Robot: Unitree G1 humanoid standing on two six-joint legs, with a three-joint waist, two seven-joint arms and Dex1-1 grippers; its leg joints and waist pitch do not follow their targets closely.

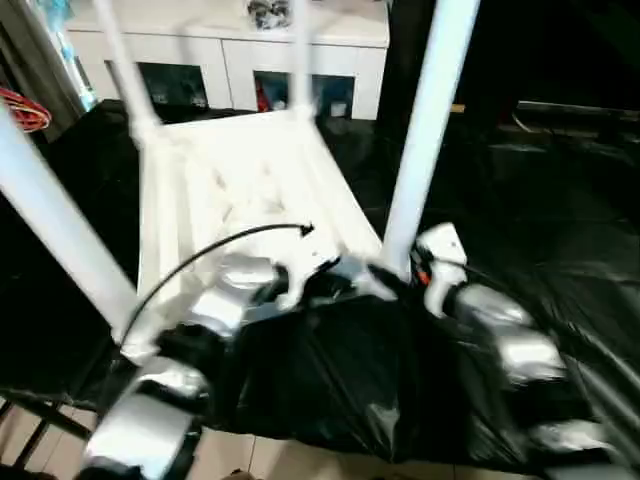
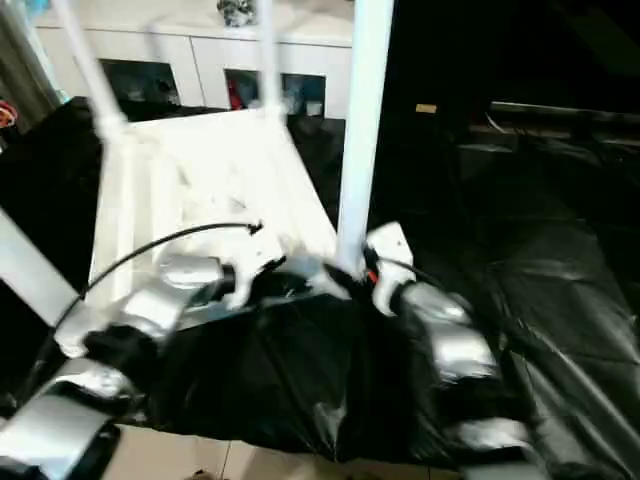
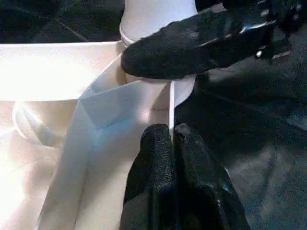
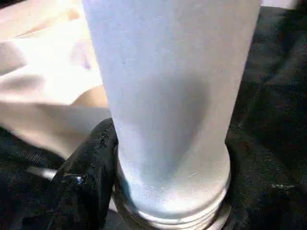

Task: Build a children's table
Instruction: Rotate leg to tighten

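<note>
1. The children's table lies upside down on black sheeting at centre frame in the left eye view, its legs standing up.
2. The near right leg rises at centre right from its corner socket.
3. The right gripper, at lower centre right, has its jaws clasped around this leg's base.
4. The left gripper, lower centre, has its jaws clenched together, pinching the tabletop's thin rim by that corner.
5. A white cabinet stands at the top left to centre of the frame.
</note>
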